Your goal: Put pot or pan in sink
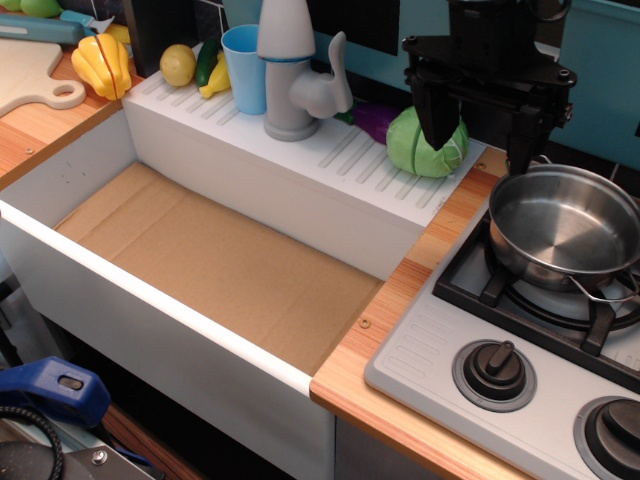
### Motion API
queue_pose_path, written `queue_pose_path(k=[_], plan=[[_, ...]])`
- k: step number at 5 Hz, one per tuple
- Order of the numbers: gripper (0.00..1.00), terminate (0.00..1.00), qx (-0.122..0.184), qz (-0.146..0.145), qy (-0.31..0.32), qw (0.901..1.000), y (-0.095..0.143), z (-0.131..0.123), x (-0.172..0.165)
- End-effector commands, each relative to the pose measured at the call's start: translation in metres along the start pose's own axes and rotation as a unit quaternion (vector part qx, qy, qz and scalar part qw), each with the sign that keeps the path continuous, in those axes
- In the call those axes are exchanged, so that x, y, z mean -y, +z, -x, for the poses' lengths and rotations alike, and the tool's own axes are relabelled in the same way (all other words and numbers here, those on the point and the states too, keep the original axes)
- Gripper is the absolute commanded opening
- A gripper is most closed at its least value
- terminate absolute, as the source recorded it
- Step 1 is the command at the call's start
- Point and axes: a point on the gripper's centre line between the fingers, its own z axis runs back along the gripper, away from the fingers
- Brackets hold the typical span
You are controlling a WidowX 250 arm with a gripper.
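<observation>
A teal-blue wall panel (pixel 600 60) runs behind the light wooden tabletop (pixel 395 330). A pale round-handled wooden cutting board (pixel 30 70) rests on the tabletop's far left corner, evenly lit.

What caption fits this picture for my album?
Steel pot waits on the stove under the open tool, beside the sink.

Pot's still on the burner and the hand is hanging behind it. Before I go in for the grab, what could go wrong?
1. The hand, open, hangs over the pot's far rim; a pinch on that thin, shiny wall could slip or tip the pot.
2. The pot sits on raised burner grates; dragging instead of lifting could catch it.
3. The route to the sink passes near the faucet and green cabbage, which a low swing might knock.
</observation>
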Motion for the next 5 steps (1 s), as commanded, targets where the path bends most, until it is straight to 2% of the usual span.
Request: queue_pose_path(k=[1,3,5], plan=[[1.0,0.0,0.0,0.0,0.0,1.0,0.0,0.0,0.0],[1.0,0.0,0.025,-0.006,0.033,0.9991,-0.015,-0.009,0.007],[1.0,0.0,0.041,0.006,0.05,0.9979,-0.037,-0.008,0.01]])
